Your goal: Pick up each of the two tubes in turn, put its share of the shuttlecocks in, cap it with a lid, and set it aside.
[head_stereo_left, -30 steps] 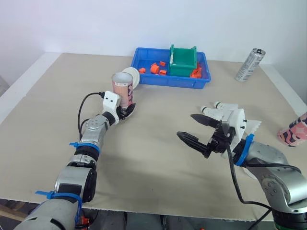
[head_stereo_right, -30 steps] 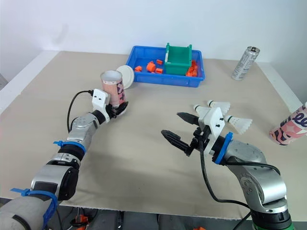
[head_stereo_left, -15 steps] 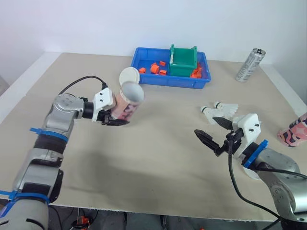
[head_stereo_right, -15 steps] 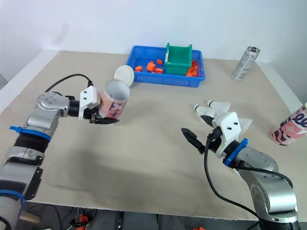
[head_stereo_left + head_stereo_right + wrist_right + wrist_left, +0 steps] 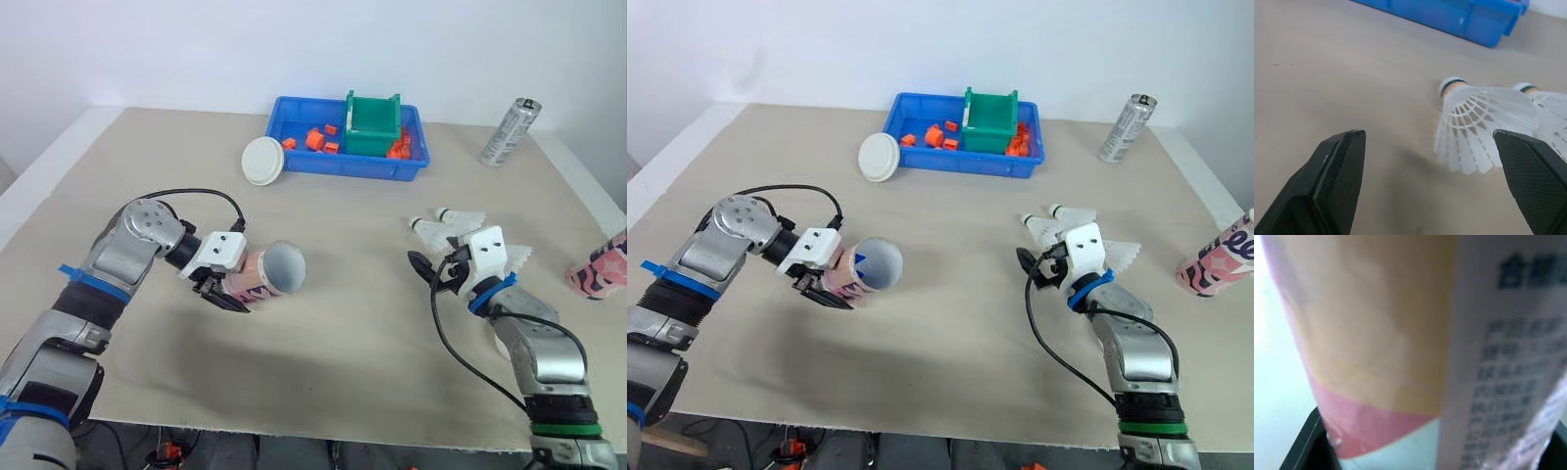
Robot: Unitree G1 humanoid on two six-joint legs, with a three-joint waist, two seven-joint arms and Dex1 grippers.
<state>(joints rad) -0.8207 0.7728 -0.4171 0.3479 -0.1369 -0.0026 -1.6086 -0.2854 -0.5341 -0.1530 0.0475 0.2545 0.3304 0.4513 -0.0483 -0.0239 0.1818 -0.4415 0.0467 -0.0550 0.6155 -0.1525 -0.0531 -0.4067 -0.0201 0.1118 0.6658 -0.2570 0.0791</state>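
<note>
Several white shuttlecocks (image 5: pixel 438 229) lie on the worktop (image 5: pixel 353 323) in front of the blue tray's (image 5: pixel 294 163) right end; the right claw (image 5: pixel 429 272), spread wide, sits just before them, its white mount (image 5: pixel 485 250) covering part of the cluster. A white lid (image 5: pixel 263 160) lies at the tray's left end, a can (image 5: pixel 510 132) right of the tray, a second tube (image 5: pixel 598 266) farther right. The left claw (image 5: pixel 223 294) clamps the pink tube (image 5: pixel 269 274), upright by the lid a second ago, now tipped sideways well in front of the tray, mouth toward the shuttlecocks

beige table (image 5: pixel 343 333), blue bin (image 5: pixel 353 168), lid (image 5: pixel 263 160), shuttlecocks (image 5: pixel 429 229), can (image 5: pixel 510 131)
</note>
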